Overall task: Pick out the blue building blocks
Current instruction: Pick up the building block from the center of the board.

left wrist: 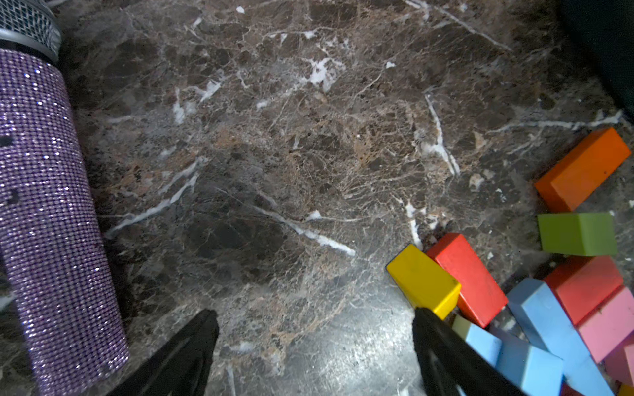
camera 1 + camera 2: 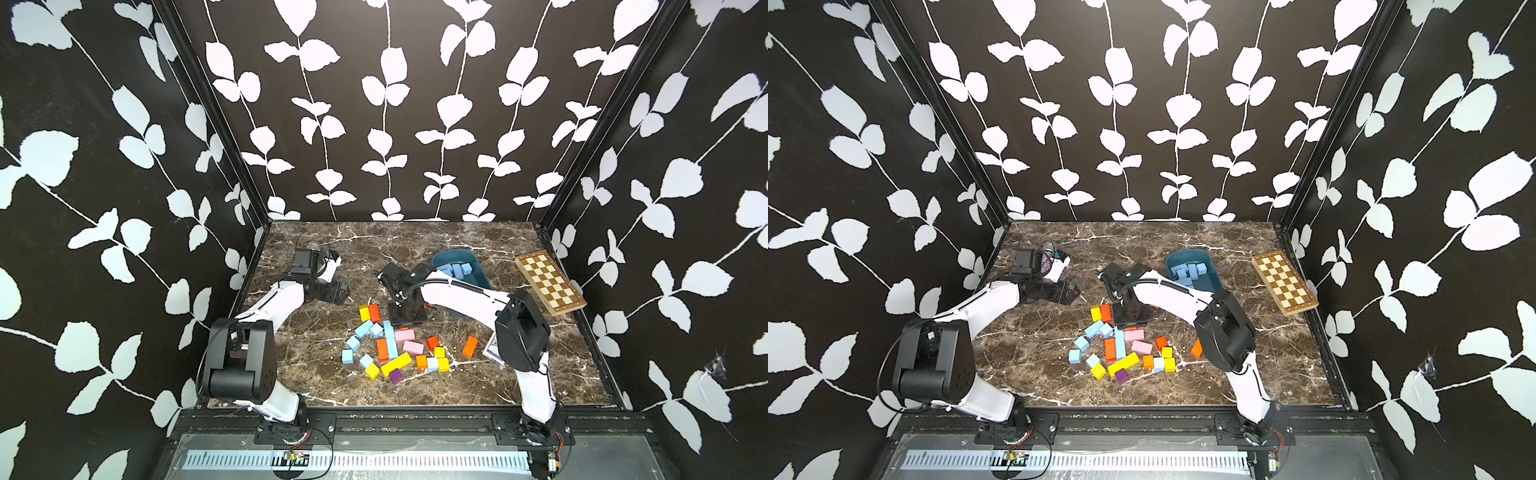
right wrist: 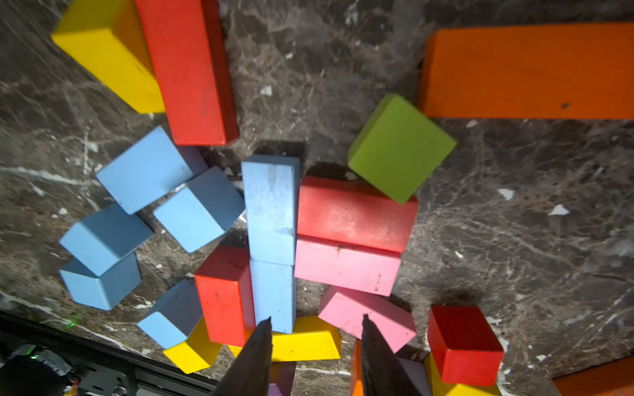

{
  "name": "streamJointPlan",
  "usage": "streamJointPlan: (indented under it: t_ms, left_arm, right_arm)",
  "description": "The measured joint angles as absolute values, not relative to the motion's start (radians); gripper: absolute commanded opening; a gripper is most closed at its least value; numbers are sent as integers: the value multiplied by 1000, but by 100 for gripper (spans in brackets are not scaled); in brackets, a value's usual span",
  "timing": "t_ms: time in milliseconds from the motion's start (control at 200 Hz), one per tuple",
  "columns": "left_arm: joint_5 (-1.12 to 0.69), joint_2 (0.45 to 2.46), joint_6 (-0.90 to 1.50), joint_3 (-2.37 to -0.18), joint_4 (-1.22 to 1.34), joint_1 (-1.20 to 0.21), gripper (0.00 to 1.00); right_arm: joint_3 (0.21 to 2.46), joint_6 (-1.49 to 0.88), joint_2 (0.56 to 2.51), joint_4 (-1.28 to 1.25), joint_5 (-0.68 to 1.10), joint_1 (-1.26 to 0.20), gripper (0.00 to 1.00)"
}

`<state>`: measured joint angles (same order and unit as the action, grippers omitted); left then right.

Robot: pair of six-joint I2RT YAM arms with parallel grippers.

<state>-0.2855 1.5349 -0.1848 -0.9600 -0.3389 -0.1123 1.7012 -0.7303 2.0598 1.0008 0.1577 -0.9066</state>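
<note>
My right gripper point(image 3: 316, 322) hangs empty, jaws apart, just over a blue block point(image 3: 271, 209) — a pick is starting. Next I'd straddle it, close, and carry it to the tray point(image 2: 478, 276), about one o'clock from the block.

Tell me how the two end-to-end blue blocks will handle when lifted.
The two end-to-end blue blocks look rigid and matte, so probably no flexing or slipping. Flat faces: unlikely to roll. A pink block and an orange block hug their sides, so they may shift.
</note>
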Motion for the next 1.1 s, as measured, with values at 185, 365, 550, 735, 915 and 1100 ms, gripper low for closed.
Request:
streamJointPlan:
  t_ms: [185,365,550,735,915,1100]
  left_arm:
    - [-291,1535,-179,-960,-338,-112,90]
    - [-300,1535,-171,-960,-337,-111,90]
    - [-306,1535,-165,-960,-330,-110,90]
    - [-311,1535,-164,-960,-330,-110,90]
    - [-315,1535,-164,-960,-330,-110,90]
    - [-317,1535,-164,-960,-329,-110,90]
  right_arm:
    - [1701,-704,2075,1027,162,-939,41]
    - [1701,-682,2093,1030,163,-952,42]
    - [1722,-649,2152,1032,169,-959,44]
    - [1757,-620,2182,1036,178,-962,46]
    - [1800,-590,2202,1041,191,-963,48]
    - [1803,-572,2211,1055,207,-970,49]
